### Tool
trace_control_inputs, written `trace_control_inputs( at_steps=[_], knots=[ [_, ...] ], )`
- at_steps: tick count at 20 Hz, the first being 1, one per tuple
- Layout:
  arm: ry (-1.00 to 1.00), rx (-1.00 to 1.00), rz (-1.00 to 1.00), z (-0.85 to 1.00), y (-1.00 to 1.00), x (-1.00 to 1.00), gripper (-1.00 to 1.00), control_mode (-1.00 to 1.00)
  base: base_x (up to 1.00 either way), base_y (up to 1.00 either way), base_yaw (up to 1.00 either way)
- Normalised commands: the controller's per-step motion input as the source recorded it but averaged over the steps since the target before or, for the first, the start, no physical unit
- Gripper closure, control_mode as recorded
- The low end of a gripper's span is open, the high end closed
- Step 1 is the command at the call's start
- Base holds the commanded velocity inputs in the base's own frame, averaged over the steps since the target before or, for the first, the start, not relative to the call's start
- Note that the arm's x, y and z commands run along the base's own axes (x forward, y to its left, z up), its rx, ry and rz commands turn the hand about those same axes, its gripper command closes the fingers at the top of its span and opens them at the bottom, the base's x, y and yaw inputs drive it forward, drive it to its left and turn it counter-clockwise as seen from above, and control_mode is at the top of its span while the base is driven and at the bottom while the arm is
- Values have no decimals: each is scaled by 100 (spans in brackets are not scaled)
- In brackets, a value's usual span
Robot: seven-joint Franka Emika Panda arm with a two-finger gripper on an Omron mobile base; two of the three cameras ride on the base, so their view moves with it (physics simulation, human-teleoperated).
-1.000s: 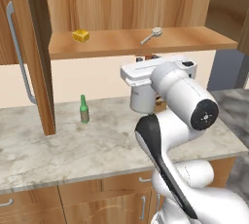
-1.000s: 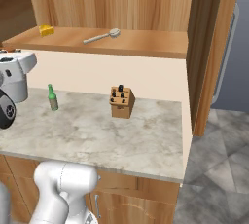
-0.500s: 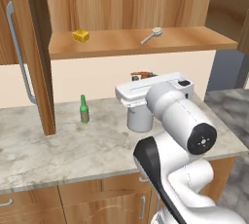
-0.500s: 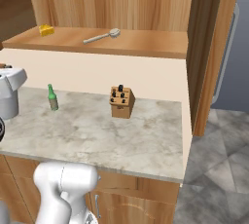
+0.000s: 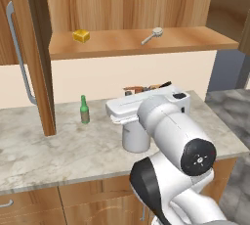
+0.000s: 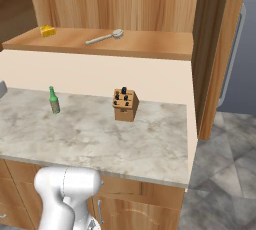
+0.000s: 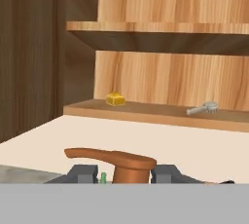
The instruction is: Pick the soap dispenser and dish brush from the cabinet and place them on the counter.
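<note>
You've got jaws clamped on the soap bottle (image 5: 135, 138) low over the bench (image 5: 58, 146), so ease it down flat, then let go — brush (image 5: 152, 35) waits on cabinet shelf (image 5: 117, 46).

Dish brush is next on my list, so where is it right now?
The dish brush lies on the cabinet's shelf, right of the yellow sponge, above the counter; the right base view shows it mid-shelf.
</note>
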Motion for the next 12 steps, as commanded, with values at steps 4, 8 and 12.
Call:
trace_control_inputs(
  at_steps=[4,8,12],
  knots=[
    [-10,0,0,-62,3,16,100,-100,0,0,0],
    [-13,0,0,-69,0,41,100,-100,0,0,0],
    [-15,0,0,-72,0,46,100,-100,0,0,0]
  ],
)
